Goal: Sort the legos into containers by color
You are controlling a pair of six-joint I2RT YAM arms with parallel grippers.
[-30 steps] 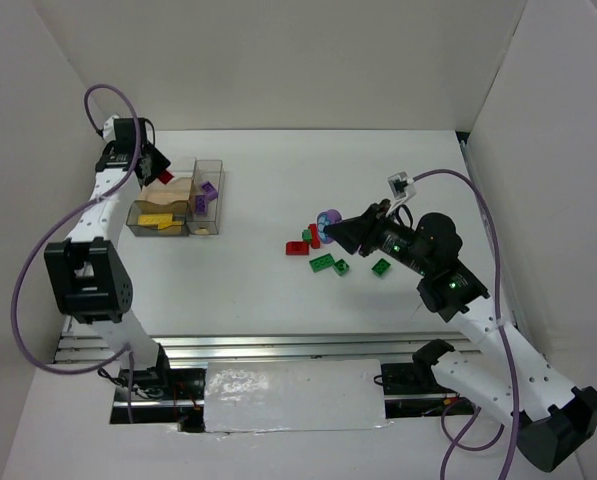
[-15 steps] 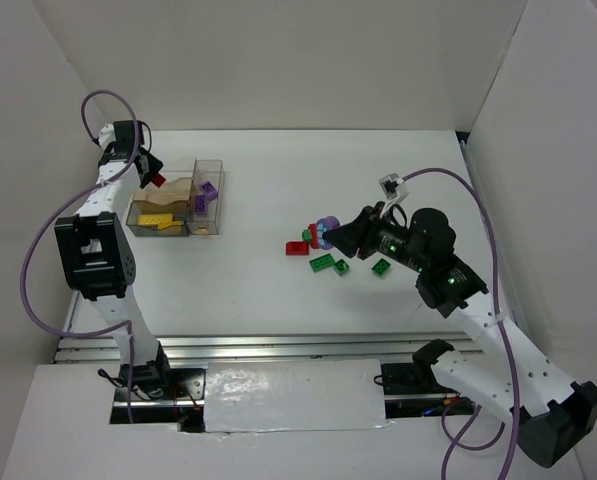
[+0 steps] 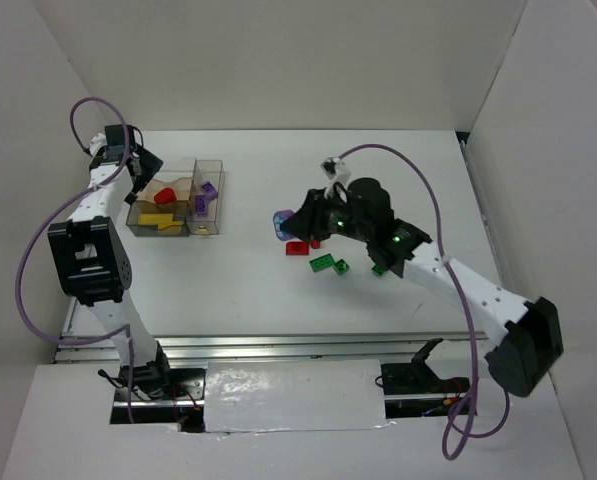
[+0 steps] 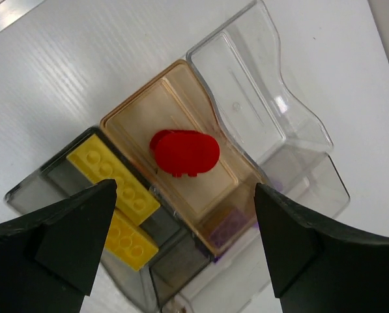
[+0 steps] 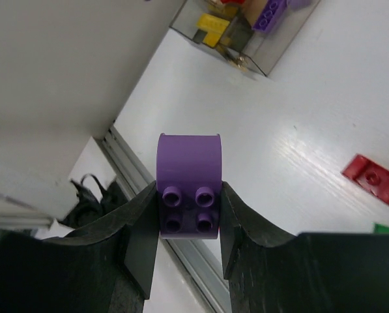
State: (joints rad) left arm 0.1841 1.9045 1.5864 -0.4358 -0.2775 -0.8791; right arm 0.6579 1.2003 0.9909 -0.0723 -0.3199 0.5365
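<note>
The clear divided container (image 3: 215, 167) stands at the table's left. A red rounded lego (image 4: 184, 153) lies loose in its amber compartment (image 4: 230, 176). My left gripper (image 4: 184, 195) hangs open just above it, nothing between its fingers. Two yellow legos (image 4: 113, 179) fill the grey compartment, and two purple legos lie in the long one. Over mid-table my right gripper (image 5: 189, 215) is shut on a purple rounded lego (image 5: 188, 173). Below and to its right, red legos (image 3: 298, 247) and green legos (image 3: 322, 263) lie loose.
White walls close in the table on three sides. A metal rail (image 3: 278, 345) runs along the near edge. One clear compartment (image 4: 253, 98) of the container holds nothing. The right arm's purple cable (image 3: 418, 215) loops above the loose pile.
My left gripper has opened and the red lego has dropped into the amber compartment. My right arm has carried the purple lego left, away from the pile and toward the container.
</note>
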